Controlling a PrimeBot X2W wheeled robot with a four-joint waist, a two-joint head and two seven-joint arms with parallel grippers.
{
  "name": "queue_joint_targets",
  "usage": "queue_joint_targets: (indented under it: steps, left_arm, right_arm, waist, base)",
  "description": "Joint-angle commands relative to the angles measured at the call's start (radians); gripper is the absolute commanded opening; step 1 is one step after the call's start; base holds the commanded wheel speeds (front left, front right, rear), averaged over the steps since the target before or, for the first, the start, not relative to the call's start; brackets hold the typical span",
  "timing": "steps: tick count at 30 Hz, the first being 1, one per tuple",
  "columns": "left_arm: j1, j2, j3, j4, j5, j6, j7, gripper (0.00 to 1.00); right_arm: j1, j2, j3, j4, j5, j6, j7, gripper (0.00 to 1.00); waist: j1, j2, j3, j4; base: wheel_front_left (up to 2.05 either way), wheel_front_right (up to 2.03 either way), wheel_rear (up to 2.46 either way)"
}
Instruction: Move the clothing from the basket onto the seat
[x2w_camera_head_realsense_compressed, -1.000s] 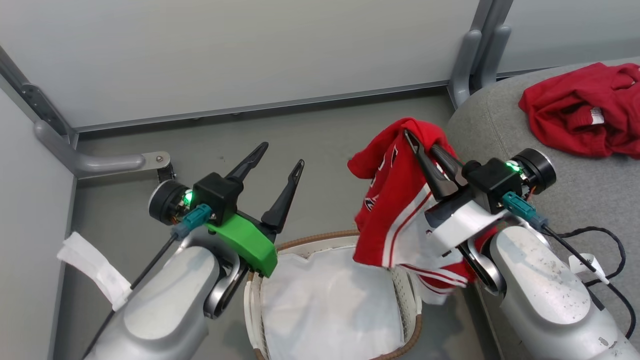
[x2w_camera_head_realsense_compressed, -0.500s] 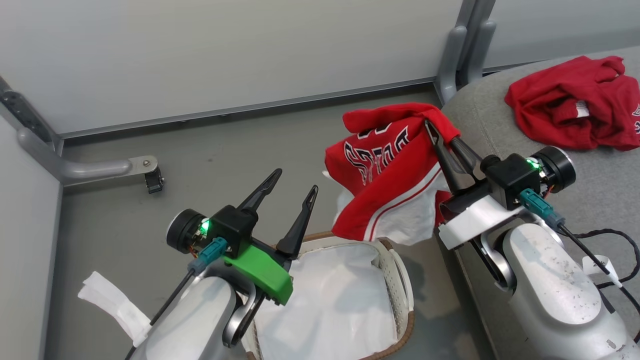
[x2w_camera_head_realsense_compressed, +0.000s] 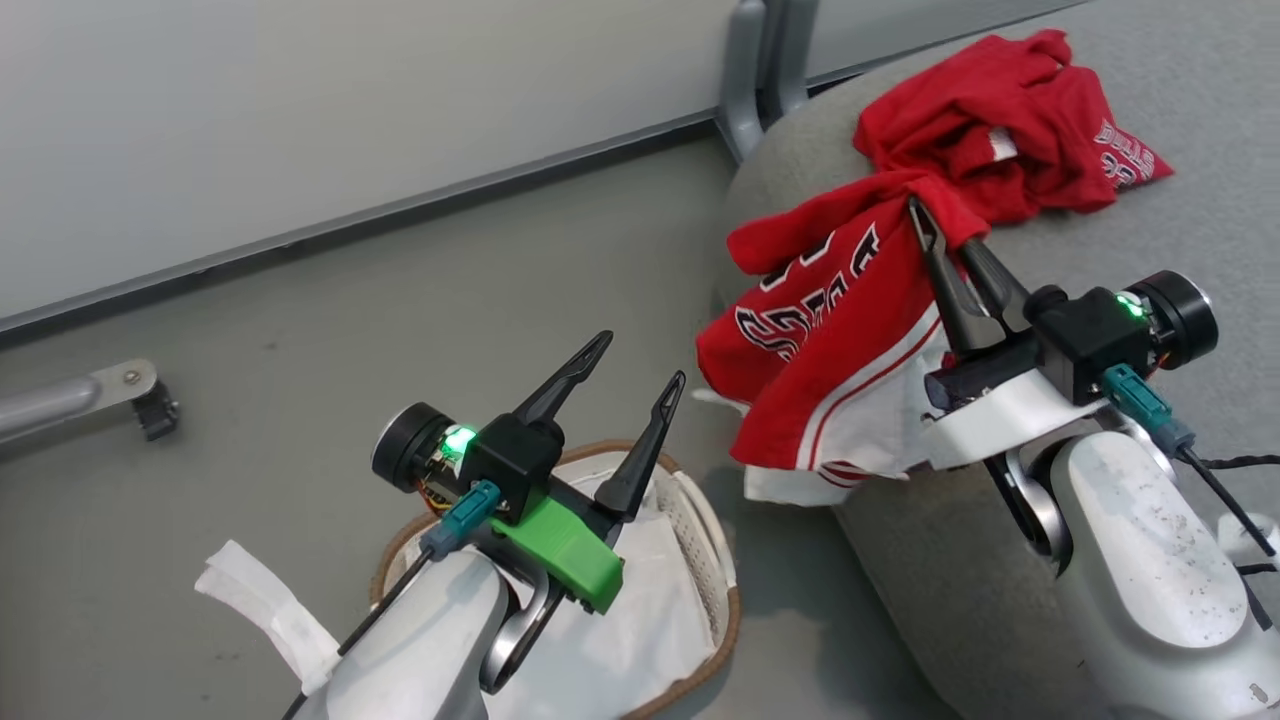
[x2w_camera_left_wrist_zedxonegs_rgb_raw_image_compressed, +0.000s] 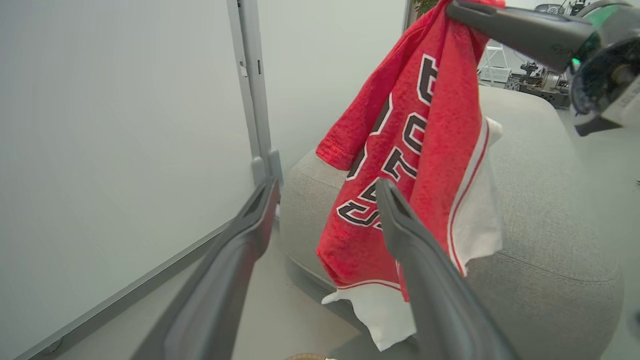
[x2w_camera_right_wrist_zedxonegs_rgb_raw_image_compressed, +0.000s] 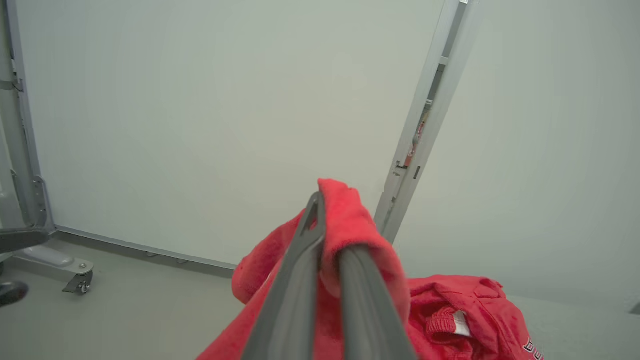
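A: Head view, go.
B: My right gripper is pinched tight on a fold of the red-and-white sports jersey with black-and-white lettering. It hangs from the fingers over the rounded edge of the large grey fabric seat cushion. The red garment with a white cuff lies crumpled on that seat, just past the fingertips. My left gripper is spread wide, holding nothing, above the small oval white plastic basket with a brown woven rim. The basket sits on the grey floor near the seat, with a plain white sheet in it.
A: Left wrist?
B: My two left fingers are far apart and bare. The jersey dangles beyond them from the right gripper at the top, in front of the seat's end, white hem lowest. Whether it touches the cushion, I can't tell.
A: Right wrist?
B: Fingers pressed together, red fabric draped over the tips. The red garment is lower right, cuff showing. White wall panels and a grey post stand behind.
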Motion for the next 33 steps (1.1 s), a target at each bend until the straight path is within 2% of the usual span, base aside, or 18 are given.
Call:
queue_joint_targets:
  steps: [1,7,11,16,20,26,33]
  left_arm:
    - [-0.023,0.004,-0.002,0.002,0.013,-0.004,-0.001,1.0]
    - [-0.055,0.02,-0.049,0.017,0.007,-0.005,-0.001,1.0]
    - [-0.075,0.034,-0.067,0.028,-0.004,-0.004,-0.001,1.0]
    - [-0.099,0.041,-0.069,0.029,-0.01,-0.005,-0.001,1.0]
    - [-0.12,0.039,-0.067,0.026,-0.003,-0.005,-0.001,1.0]
    - [-0.15,0.023,-0.087,0.015,0.006,-0.005,-0.001,1.0]
    - [-0.166,0.0,-0.111,-0.014,0.027,-0.005,-0.001,1.0]
  right_arm:
    - [0.011,0.006,-0.012,-0.011,-0.005,-0.001,-0.005,0.0]
    - [0.022,0.033,-0.054,-0.031,-0.014,-0.001,-0.005,0.0]
    - [0.021,0.046,-0.063,-0.033,-0.019,-0.001,-0.005,0.0]
    - [-0.021,0.048,-0.068,-0.013,-0.032,-0.001,-0.005,0.0]
    - [-0.082,0.022,-0.067,0.006,-0.04,-0.001,-0.005,0.0]
    - [-0.244,-0.088,-0.093,0.06,-0.043,-0.001,-0.005,0.0]
    - [-0.432,-0.3,-0.18,0.13,-0.019,-0.002,-0.005,0.0]
  waist:
    - [0.0,0.0032,0.061,-0.125]
    - [0.0,0.0032,0.103,-0.218]
    - [0.0,0.0032,0.13,-0.247]
    - [0.0,0.0032,0.165,-0.242]
    - [0.0,0.0032,0.198,-0.205]
    - [0.0,0.0032,0.251,-0.108]
    - [0.0,0.0032,0.316,0.028]
  base:
    - [0.0,0.0,0.0]
    - [0.0,0.0,0.0]
    - [0.0,0.0,0.0]
    - [0.0,0.0,0.0]
    - [0.0,0.0,0.0]
    - [0.0,0.0,0.0]
    - [0.0,0.0,0.0]
